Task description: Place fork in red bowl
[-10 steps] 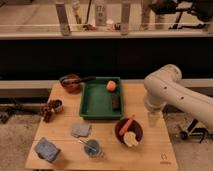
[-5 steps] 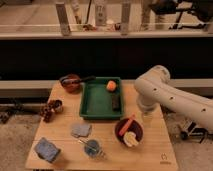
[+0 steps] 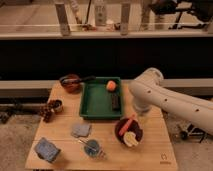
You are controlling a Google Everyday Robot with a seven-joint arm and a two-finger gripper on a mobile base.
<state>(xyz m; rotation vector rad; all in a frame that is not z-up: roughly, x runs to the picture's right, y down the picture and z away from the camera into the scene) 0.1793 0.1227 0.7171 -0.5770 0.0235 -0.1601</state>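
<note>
claw (image 3: 136, 112): spread wide, gripping nothing, hanging between green tray (image 3: 88, 113) and red bowl (image 3: 120, 133) | fork (image 3: 83, 143): standing in blue cup (image 3: 93, 148), left of bowl

The gripper hides behind the arm (image 3: 155, 95) at three o'clock of the table (image 3: 62, 127) (jaws apart). The arm runs off the right edge; the fork (image 3: 84, 144) is too blurred to show tines.

The tray (image 3: 97, 102) is green, the bowl (image 3: 118, 130) red, the fork (image 3: 84, 143) silvery-grey.

no readable text, no legible labels
</note>
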